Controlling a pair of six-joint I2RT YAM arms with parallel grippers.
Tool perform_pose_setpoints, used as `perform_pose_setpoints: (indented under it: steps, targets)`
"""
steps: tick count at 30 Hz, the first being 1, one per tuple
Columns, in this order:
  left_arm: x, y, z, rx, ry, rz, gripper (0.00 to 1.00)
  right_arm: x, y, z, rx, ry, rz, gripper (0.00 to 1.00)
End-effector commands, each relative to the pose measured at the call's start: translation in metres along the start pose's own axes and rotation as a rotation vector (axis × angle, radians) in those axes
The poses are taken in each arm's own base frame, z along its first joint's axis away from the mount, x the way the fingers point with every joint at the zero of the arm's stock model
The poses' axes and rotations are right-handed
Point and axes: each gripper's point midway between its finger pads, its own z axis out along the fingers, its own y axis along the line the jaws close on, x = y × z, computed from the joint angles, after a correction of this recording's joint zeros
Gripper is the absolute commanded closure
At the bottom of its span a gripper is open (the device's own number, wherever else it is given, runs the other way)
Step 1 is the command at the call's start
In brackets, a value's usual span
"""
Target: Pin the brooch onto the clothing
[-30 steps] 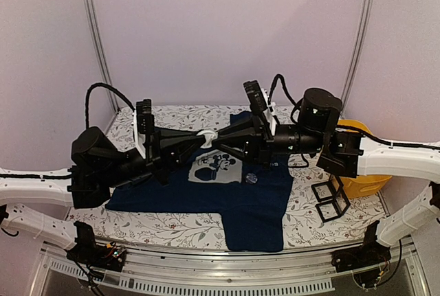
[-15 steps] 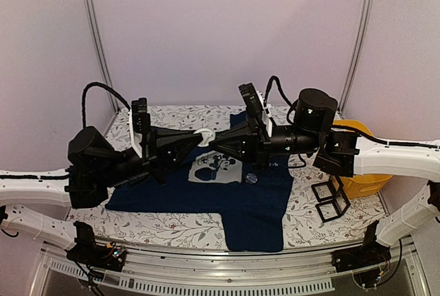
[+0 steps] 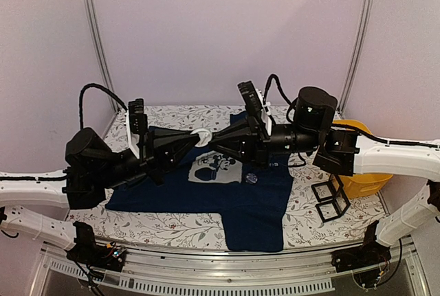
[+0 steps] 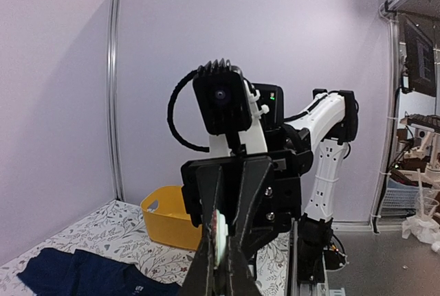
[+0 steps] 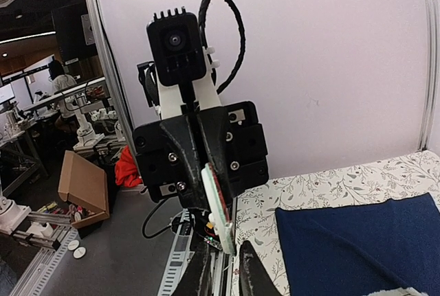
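Note:
The navy T-shirt [image 3: 254,203] lies flat on the table, its pale mouse print [image 3: 216,167] facing up. The white round brooch [image 3: 202,137] hangs in mid-air above the shirt's left half. My left gripper [image 3: 197,138] and right gripper [image 3: 209,139] meet tip to tip on it. In the left wrist view the brooch [image 4: 221,237] stands edge-on, pinched between my left fingers [image 4: 204,268]. In the right wrist view its lower edge [image 5: 228,231] sits between my right fingers [image 5: 249,275], which are nearly closed. A corner of the shirt [image 5: 364,241] shows below.
A yellow basket [image 3: 361,169] stands at the right edge of the table, also in the left wrist view [image 4: 168,217]. A black wire-frame stand [image 3: 330,201] sits in front of it. A small clear object [image 3: 251,178] lies on the shirt right of the print.
Both grippers have drifted slightly left together, keeping the brooch between their tips. The shirt has not moved.

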Motion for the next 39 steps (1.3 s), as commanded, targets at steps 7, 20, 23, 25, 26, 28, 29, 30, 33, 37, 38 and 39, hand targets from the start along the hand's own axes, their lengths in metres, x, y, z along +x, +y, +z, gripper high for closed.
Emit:
perform_pose_setpoints:
  steps: [7, 20, 23, 25, 26, 28, 29, 30, 33, 37, 38, 39]
  targets:
    - [0.003, -0.005, -0.001, 0.014, 0.002, -0.003, 1.0, -0.006, 0.001, 0.005, -0.008, -0.004, 0.004, 0.87]
    - [0.011, -0.004, -0.002, 0.009, 0.028, -0.015, 1.0, -0.007, -0.002, 0.004, 0.012, -0.002, 0.009, 0.85]
    - [0.012, -0.003, -0.002, 0.007, 0.032, -0.016, 1.0, -0.006, -0.002, 0.004, 0.014, 0.004, 0.013, 0.88]
    - [0.012, -0.003, -0.001, 0.005, 0.033, -0.015, 1.0, -0.005, -0.002, 0.004, 0.015, 0.007, 0.014, 0.93]
    - [0.013, -0.002, -0.001, 0.004, 0.035, -0.014, 1.0, -0.005, -0.002, 0.004, 0.015, 0.008, 0.014, 0.96]
    - [0.014, -0.002, -0.001, 0.004, 0.036, -0.017, 1.0, -0.004, -0.002, 0.004, 0.014, 0.012, 0.014, 1.0]
    - [0.015, -0.003, -0.001, 0.006, 0.038, -0.017, 1.0, -0.003, -0.002, 0.003, 0.017, 0.015, 0.014, 1.0]
    - [0.016, -0.003, 0.0, 0.006, 0.04, -0.018, 1.0, -0.002, -0.003, 0.003, 0.018, 0.017, 0.014, 1.0]
    - [0.02, -0.001, 0.0, -0.003, 0.066, -0.022, 1.0, -0.001, -0.003, 0.0, 0.031, 0.034, 0.005, 1.0]
    - [0.027, 0.0, -0.003, -0.011, 0.142, 0.003, 0.48, 0.011, -0.007, -0.009, 0.066, 0.162, -0.021, 1.0]
    - [0.028, 0.001, -0.005, -0.015, 0.169, 0.018, 0.42, 0.022, -0.007, -0.013, 0.072, 0.231, -0.02, 1.0]
    - [0.027, 0.001, -0.007, -0.019, 0.194, 0.031, 0.39, 0.031, -0.008, -0.018, 0.081, 0.298, -0.041, 1.0]
